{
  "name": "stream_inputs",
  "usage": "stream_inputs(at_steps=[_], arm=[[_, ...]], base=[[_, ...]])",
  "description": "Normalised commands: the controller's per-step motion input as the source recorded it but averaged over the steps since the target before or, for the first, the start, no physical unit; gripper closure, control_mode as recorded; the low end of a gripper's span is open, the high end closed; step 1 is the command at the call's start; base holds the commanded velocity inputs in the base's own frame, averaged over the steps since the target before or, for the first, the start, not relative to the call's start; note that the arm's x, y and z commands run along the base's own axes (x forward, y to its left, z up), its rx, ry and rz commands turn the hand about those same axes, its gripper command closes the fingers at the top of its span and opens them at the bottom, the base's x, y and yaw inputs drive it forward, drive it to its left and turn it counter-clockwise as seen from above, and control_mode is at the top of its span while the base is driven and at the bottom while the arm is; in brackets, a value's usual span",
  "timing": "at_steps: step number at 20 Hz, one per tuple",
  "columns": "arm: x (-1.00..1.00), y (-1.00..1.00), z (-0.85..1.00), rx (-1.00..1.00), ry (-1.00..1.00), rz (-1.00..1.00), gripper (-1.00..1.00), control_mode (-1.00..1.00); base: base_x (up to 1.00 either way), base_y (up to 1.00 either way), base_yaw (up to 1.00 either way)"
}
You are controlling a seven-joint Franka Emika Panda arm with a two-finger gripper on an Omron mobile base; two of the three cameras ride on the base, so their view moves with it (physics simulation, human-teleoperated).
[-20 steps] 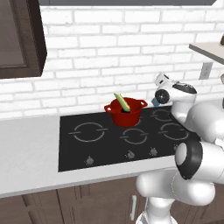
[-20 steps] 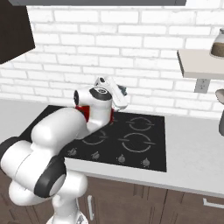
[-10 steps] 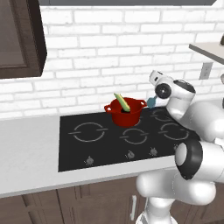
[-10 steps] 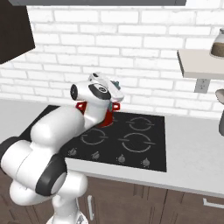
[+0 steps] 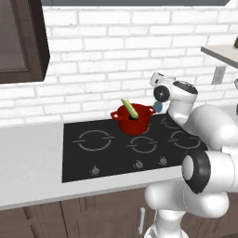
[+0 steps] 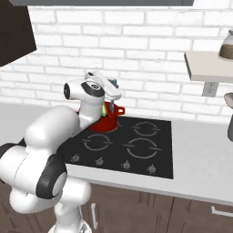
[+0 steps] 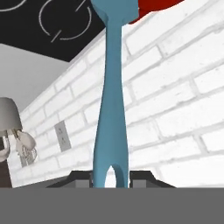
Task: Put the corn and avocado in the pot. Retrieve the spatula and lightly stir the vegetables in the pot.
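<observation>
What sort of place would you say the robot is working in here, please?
A rendered home kitchen, most likely: a black five-ring hob set in a grey counter, a red pot on it, white brick wall behind and dark cabinets.

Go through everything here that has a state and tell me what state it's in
claw: shut on the spatula
spatula: held by its handle end, blade near the pot
pot: on the cooktop, no lid
corn: leaning in the pot, sticking out above the rim

Glossy white rounded arm segments, dark grey joint bands, bulbous white body, black round wrist cap
</observation>
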Motion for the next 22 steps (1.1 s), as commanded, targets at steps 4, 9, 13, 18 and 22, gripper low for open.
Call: stream_inputs(at_steps=[4,9,13,18,22], arm=[[0.03,0.36,-0.04,-0.03,0.00,0.00,1.00,-1.00],[0.15,0.30,0.00,-0.02,0.00,0.00,1.00,-1.00],[0.26,0.20,-0.03,-0.01,0.00,0.00,1.00,-1.00],[0.27,0.18,-0.13,0.00,0.00,0.00,1.00,-1.00],[0.25,0.17,-0.23,0.00,0.00,0.00,1.00,-1.00]], base=[[0.00,0.00,0.00],[0.00,0.00,0.00],[0.00,0.00,0.00],[0.00,0.00,0.00],[0.00,0.00,0.00]])
